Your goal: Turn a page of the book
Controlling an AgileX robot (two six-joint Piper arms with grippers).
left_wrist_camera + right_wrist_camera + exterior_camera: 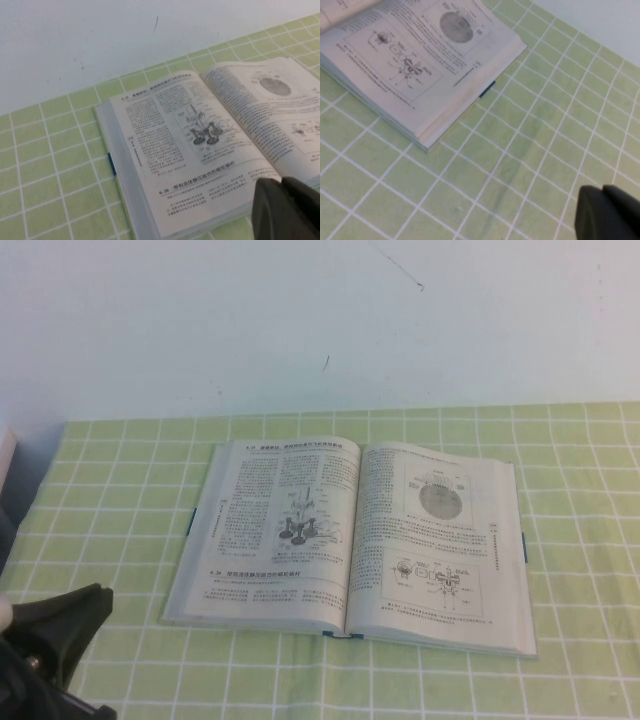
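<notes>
The book [350, 540] lies open and flat on the green checked cloth, with its left page [275, 535] and right page [435, 540] both lying down. My left gripper [60, 625] is at the near left, short of the book's near-left corner. In the left wrist view the left gripper [281, 186] is shut and empty, well above the table. My right gripper [602, 192] is shut and empty over bare cloth, off to the right of the book [410, 65]. It does not show in the high view.
A white wall [320, 320] rises behind the table. The checked cloth [590, 660] reaches all round the book. Small blue tabs stick out at the book's left edge [190, 522] and right edge [523, 547]. Something pale stands at the far left edge [5, 455].
</notes>
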